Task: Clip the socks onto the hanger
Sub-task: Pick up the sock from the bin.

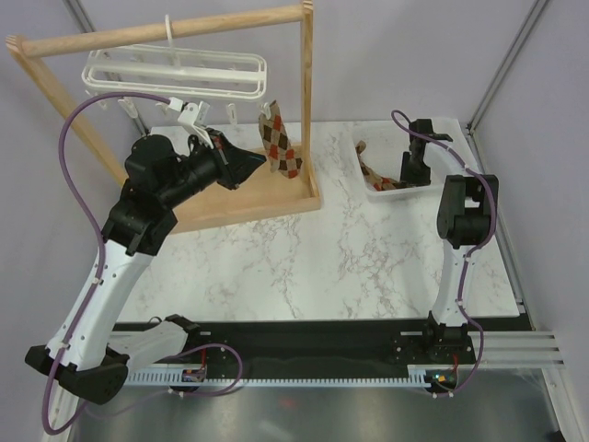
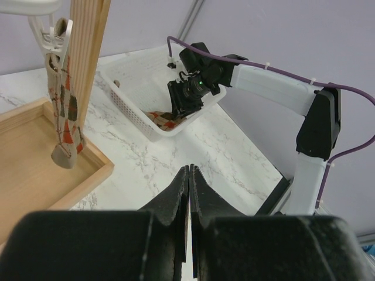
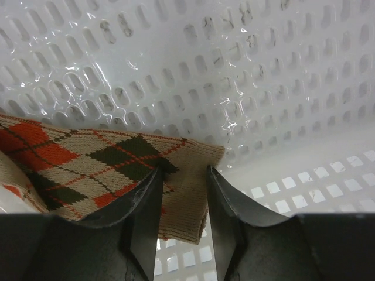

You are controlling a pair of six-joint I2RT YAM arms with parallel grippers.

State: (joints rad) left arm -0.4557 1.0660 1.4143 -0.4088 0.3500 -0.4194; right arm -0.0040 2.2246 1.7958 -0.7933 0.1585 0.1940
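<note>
Marble table (image 1: 322, 258), arms bolted at near edge. Left claw (image 2: 188, 168) is closed on nothing and hangs above the wooden tray base, pointing toward the rack post. Right claw (image 3: 184, 174) is down inside the white perforated basket (image 3: 246, 88), jaws apart and astride the edge of one argyle sock (image 3: 111, 167) lying on the basket floor; no firm pinch seen. Farther back, the other sock (image 1: 281, 143) hangs from a clip at the right end of the hanger (image 1: 175, 74), just beside the post of the wooden rack (image 1: 306, 92).
</note>
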